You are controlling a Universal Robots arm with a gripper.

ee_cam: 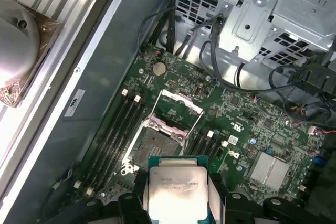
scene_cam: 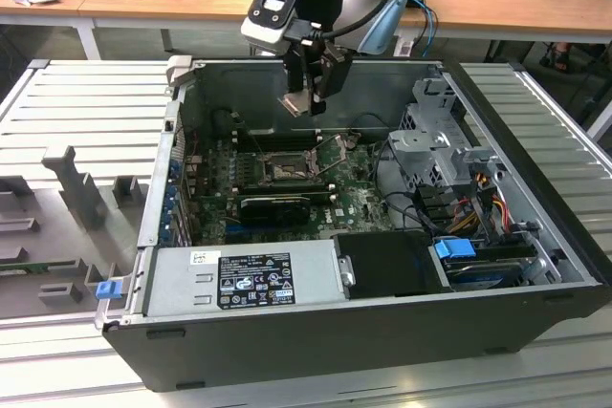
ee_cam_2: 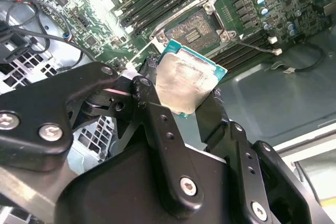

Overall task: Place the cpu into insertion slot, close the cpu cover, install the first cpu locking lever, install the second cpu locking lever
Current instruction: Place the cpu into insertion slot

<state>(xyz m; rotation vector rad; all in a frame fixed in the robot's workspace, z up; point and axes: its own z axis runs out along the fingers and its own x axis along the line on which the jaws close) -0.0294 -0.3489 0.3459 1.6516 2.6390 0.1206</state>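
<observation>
The gripper hangs over the open computer case, its two black fingers drawn in partway and pinching opposite edges of the cpu, so the chip fills the gap between them. The cpu is in the air, clear of the green board, above and just to one side of the insertion slot, not seated in it. Being nearly square, it is only slightly longer than wide. In the exterior view it sits tilted rather than level, and in the second wrist view its pale, smeared metal face is turned to the camera, with a green-edged corner pointing toward the socket. The cpu cover stands swung up on its hinge edge, which leaves the pin field bare. Long black memory slots run alongside the socket.
</observation>
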